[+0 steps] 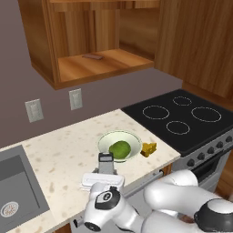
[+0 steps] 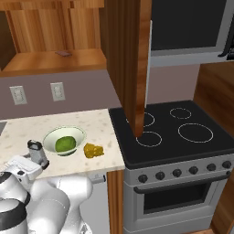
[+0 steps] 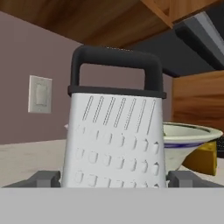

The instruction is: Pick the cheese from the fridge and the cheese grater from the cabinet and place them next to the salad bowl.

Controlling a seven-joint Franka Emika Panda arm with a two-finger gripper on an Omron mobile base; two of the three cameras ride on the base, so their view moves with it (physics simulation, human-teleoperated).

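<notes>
The cheese grater [image 1: 105, 162] [image 2: 37, 152] stands upright on the counter just left of the salad bowl [image 1: 103, 142] [image 2: 49, 135]. The hand view shows the grater [image 3: 114, 131] close up, metallic with a black loop handle. My gripper [image 1: 105, 172] [image 2: 34, 162] [image 3: 113, 180] is closed on the grater, with one of its fingers [image 3: 46, 179] on each side of the grater's base. The cheese [image 1: 149, 149] [image 2: 93, 150] [image 3: 204, 159] lies on the counter on the bowl's [image 3: 189, 139] other side. The cabinet [image 1: 91, 66] hangs open above. The fridge is out of view.
A green round thing [image 1: 120, 149] lies in the bowl. The black stove [image 1: 182, 119] is to the right, the steel sink [image 1: 13, 182] to the left. A small dark object [image 1: 92, 57] lies on the cabinet shelf. An open cabinet door [image 2: 137, 68] hangs over the stove's edge.
</notes>
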